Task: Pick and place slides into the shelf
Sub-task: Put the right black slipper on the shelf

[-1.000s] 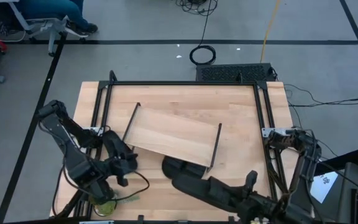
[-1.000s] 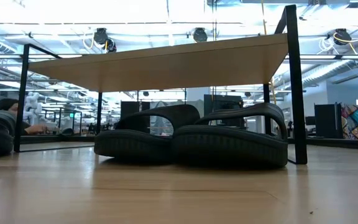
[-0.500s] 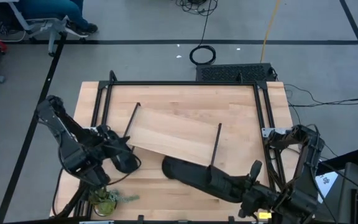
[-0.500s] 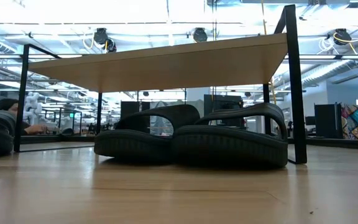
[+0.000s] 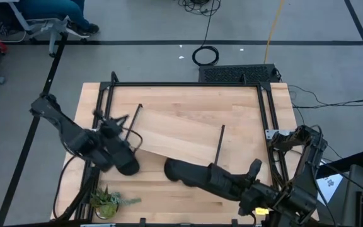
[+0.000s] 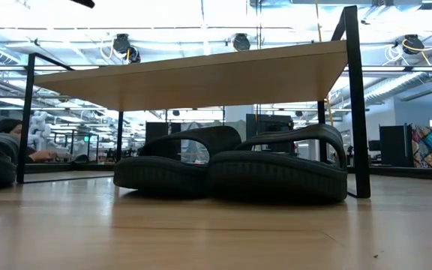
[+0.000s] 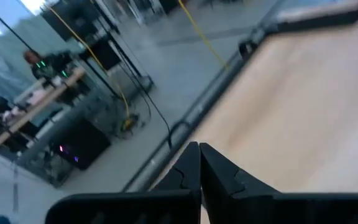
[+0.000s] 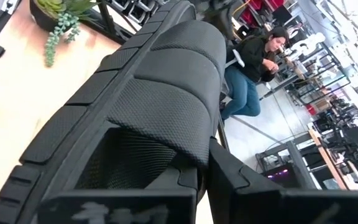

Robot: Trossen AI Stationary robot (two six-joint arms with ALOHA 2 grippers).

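**Right gripper holds a slide near the shelf**

The right gripper is pinched shut on the strap of a black slide. In the high view this held slide lies low in the middle of the frame, its far tip at the shelf's near edge. The left gripper has its two fingers pressed together with nothing between them. It sits at the left of the high view, by the shelf's left end, next to another slide. The shelf stands in the middle of the table. In the low view, two slides lie side by side under the shelf top. A small green plant sits at the lower left.
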